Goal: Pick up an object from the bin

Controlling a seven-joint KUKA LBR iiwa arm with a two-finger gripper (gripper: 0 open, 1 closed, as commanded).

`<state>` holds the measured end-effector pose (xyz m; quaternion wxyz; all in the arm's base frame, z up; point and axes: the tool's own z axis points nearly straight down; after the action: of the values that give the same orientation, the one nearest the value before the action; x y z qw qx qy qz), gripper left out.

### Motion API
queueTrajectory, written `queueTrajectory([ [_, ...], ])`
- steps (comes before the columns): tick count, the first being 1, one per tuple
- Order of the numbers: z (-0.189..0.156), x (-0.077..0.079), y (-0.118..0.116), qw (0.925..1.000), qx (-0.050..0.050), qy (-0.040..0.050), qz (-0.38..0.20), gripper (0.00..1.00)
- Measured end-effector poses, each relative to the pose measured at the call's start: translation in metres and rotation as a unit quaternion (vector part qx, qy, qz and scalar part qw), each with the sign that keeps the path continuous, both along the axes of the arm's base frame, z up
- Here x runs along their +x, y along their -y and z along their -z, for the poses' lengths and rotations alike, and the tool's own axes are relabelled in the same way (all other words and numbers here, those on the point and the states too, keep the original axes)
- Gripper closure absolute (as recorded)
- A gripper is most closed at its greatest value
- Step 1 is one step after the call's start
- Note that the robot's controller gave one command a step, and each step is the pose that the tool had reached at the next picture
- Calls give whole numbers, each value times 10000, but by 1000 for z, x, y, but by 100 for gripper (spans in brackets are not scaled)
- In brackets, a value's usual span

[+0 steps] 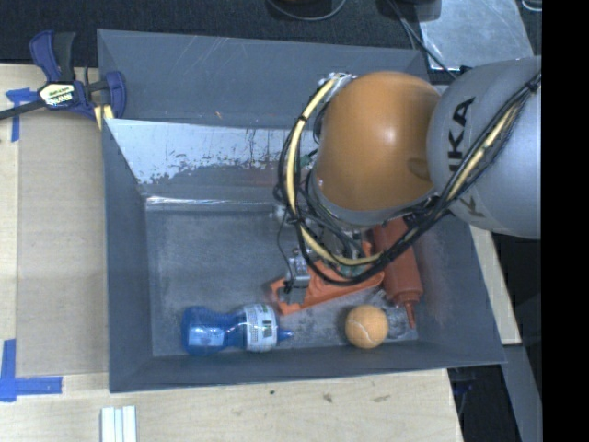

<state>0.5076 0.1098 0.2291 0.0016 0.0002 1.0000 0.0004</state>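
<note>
My gripper [296, 273] hangs low in the right half of the bin, mostly hidden beneath the arm's wrist. Directly under it lies an orange clamp-like tool [324, 294], and the gripper's lower end is at that tool's left tip. A red-brown squeeze bottle lies right of the tool, near the right wall. A tan ball [366, 327] rests just below the tool, near the front wall. A blue plastic bottle [225, 329] with a pale label lies on its side at the front, left of the ball.
The arm reaches in from the right and covers the bin's right and back middle. Apart from the blue bottle, the left half of the bin floor is bare grey metal, ending at sloped walls.
</note>
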Motion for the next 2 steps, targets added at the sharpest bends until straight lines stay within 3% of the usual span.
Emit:
queueTrajectory([
  [1, 1, 0, 1, 10000, 1, 0, -11, 0],
  [2, -72, -15, -17, 9987, -2, -4, -517, 0],
])
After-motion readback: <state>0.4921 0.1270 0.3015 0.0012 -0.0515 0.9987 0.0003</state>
